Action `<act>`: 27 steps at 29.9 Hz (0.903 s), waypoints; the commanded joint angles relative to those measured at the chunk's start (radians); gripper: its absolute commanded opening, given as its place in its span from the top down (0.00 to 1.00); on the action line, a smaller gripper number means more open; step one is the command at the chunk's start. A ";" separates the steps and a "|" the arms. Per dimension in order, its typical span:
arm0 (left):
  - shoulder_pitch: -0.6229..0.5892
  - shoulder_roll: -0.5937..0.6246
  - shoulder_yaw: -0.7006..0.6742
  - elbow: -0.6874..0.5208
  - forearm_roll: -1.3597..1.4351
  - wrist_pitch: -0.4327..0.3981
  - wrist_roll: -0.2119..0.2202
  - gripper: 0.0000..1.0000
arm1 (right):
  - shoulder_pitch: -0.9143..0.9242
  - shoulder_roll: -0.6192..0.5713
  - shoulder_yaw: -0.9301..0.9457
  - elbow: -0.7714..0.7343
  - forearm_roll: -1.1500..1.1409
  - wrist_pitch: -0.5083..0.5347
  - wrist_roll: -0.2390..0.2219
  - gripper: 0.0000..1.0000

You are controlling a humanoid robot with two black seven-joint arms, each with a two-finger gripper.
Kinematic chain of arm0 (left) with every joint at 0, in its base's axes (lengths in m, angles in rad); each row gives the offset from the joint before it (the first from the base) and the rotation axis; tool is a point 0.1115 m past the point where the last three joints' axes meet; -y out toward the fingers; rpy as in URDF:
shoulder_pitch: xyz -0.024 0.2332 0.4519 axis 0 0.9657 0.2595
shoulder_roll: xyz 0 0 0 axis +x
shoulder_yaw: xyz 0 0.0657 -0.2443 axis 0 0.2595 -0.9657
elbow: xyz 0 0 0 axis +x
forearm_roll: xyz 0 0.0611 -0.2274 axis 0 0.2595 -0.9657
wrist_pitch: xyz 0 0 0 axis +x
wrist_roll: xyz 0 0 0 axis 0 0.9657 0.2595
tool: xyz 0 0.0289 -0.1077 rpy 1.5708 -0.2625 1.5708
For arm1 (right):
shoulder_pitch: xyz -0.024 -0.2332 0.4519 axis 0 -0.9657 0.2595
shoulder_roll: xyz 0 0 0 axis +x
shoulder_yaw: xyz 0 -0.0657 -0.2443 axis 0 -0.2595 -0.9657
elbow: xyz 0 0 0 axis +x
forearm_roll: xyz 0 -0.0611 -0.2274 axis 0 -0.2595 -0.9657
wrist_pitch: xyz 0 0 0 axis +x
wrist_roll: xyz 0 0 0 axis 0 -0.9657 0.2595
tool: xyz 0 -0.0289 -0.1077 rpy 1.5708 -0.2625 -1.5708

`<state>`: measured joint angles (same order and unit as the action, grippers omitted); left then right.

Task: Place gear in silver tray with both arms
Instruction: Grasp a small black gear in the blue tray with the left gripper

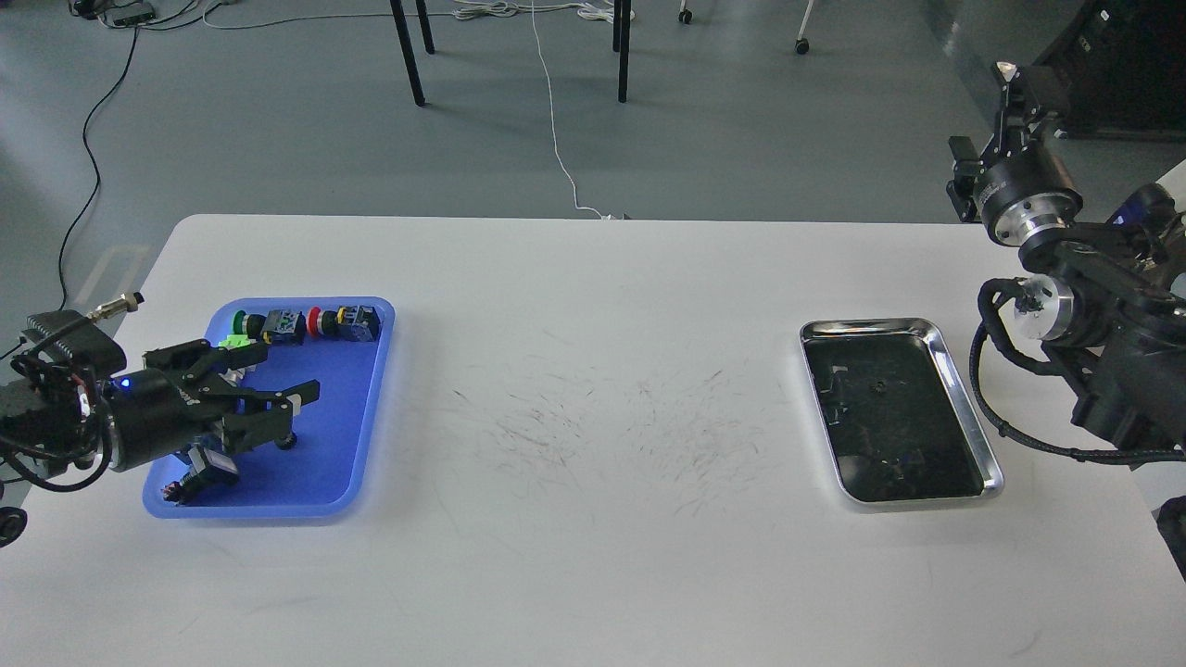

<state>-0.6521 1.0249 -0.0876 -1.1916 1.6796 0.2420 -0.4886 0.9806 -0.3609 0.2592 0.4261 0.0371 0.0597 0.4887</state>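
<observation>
The gear (291, 442) is a small black ring on the floor of the blue tray (357, 435); it is partly hidden under my left gripper's lower finger. My left gripper (283, 372) is open, low over the blue tray, with its jaws spread just above and behind the gear. The silver tray (965, 408) lies on the table at the right, and a small dark piece (876, 389) rests on its reflective bottom. My right gripper (1017, 88) is raised beyond the table's far right corner, well away from the silver tray; its fingers are spread apart.
Several push-button switches lie in the blue tray: a row along its far edge (306, 324) and one by its near left corner (199, 474). The white table (593, 389) shows dark scuff marks in the middle. Chair legs and cables are on the floor behind.
</observation>
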 commanded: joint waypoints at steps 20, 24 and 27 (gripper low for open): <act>0.081 -0.059 0.025 0.102 0.034 0.065 0.000 0.41 | 0.000 0.000 0.000 0.000 -0.026 -0.001 0.000 0.06; 0.085 -0.078 0.026 0.125 0.034 0.065 0.000 0.41 | 0.000 0.000 0.000 0.000 -0.026 -0.001 0.000 0.06; 0.086 -0.101 0.026 0.147 0.034 0.065 0.000 0.41 | 0.000 0.000 0.000 0.000 -0.026 -0.001 0.000 0.06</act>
<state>-0.5675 0.9421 -0.0615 -1.0626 1.7129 0.3073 -0.4886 0.9801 -0.3604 0.2592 0.4266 0.0106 0.0581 0.4887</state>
